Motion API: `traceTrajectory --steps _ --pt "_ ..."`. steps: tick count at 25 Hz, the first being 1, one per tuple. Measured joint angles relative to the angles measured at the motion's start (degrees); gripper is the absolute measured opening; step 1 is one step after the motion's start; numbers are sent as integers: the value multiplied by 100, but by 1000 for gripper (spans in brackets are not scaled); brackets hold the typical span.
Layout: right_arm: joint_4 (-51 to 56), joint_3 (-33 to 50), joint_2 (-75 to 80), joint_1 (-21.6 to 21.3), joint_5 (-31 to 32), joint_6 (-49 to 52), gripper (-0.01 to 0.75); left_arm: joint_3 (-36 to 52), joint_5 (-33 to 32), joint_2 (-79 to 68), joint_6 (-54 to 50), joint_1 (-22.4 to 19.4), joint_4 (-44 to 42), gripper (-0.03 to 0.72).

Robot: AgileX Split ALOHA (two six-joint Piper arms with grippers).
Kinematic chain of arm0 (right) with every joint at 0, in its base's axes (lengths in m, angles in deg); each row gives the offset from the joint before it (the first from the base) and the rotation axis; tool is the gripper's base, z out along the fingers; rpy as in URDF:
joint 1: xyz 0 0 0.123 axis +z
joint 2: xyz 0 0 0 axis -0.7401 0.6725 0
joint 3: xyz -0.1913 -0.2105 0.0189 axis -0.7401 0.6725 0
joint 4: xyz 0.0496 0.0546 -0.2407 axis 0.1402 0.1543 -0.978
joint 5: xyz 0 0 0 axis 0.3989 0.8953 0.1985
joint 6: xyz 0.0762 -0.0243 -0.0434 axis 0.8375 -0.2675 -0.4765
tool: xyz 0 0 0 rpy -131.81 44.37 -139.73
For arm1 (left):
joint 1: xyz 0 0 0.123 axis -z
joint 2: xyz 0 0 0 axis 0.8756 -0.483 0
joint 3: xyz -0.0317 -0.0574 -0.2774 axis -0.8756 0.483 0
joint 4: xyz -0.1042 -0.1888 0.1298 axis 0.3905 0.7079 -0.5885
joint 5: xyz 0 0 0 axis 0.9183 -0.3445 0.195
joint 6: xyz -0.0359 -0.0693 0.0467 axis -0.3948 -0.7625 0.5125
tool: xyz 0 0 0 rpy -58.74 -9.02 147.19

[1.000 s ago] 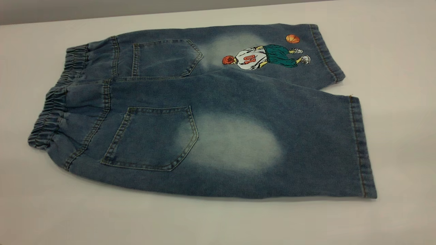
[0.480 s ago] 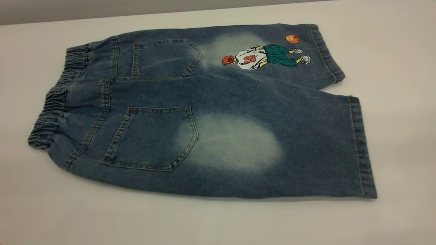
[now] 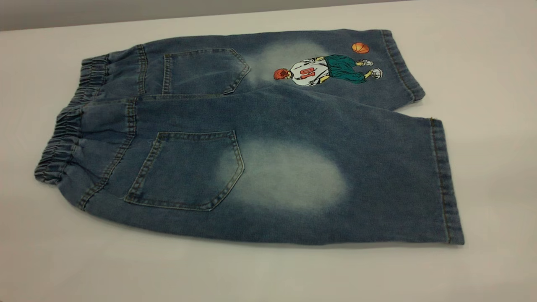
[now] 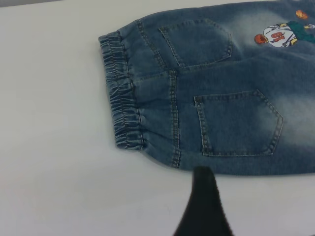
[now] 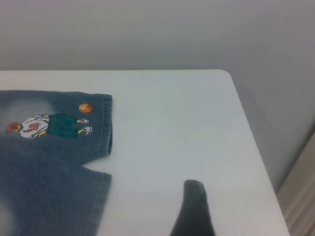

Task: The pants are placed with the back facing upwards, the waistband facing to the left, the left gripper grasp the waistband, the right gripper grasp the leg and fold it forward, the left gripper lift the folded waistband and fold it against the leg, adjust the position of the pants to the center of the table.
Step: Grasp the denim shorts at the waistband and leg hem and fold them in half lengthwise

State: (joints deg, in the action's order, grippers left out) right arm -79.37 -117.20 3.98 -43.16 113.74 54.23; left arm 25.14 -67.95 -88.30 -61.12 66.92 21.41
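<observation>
Denim pants [image 3: 268, 138] flat; ruffled waistband [image 3: 69, 126] left.

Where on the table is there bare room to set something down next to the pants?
The table is bare past the leg hems at the exterior view's right, along the near edge, and beyond the waistband at the left. The pants fill the middle; the far strip is narrow.

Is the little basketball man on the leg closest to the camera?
No, the basketball-player print sits on the far leg of the pants; the leg nearer the camera is plain.
</observation>
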Motion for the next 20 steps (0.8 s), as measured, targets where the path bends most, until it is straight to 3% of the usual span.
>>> traceTrajectory --steps 20 --pt "119 0 2 0 152 -42 473 -41 203 -139 -143 0 4 485"
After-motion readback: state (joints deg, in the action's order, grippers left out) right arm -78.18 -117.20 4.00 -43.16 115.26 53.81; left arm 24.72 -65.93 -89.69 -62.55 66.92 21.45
